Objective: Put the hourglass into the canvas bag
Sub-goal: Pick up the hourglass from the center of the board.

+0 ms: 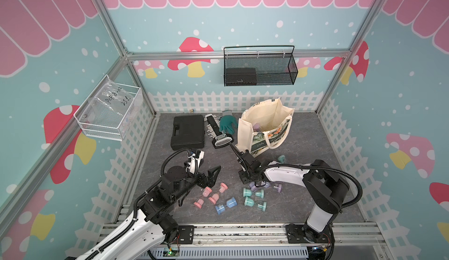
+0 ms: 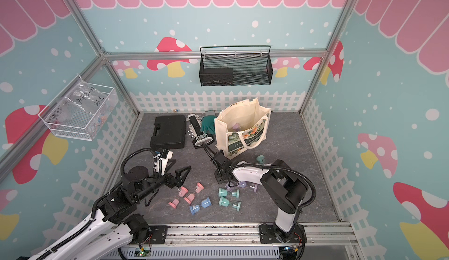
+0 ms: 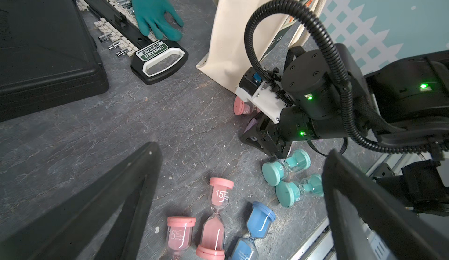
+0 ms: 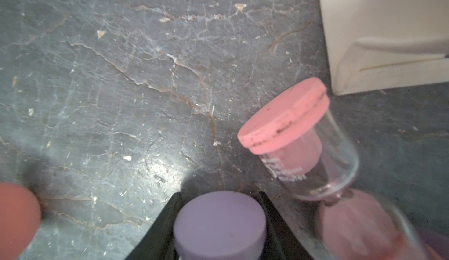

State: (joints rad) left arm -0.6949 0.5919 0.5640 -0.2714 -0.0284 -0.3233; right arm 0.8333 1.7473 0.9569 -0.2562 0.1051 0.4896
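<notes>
Gripping one lilac hourglass point(image 4: 220, 222), right end effector point(image 4: 220, 195), left end effector point(image 3: 243, 150) spread wide, one blue hourglass point(image 3: 255, 227), one canvas bag point(image 1: 264, 122)

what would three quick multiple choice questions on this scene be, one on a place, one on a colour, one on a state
1. Where does the teal glove lie?
A. on the socket rail, beside the canvas bag
B. inside the bag
C. worn on a person's hand

2. What colour is the hourglass between the right gripper's fingers?
A. pink
B. lilac
C. blue

3. How does the left gripper stand?
A. open, empty
B. shut on a pink hourglass
C. shut on the bag's handle

1 A, its fingers overlap the rail next to the bag.
2 B, its cap is lilac in the right wrist view.
3 A, the left wrist view shows its fingers wide apart with nothing between them.
</notes>
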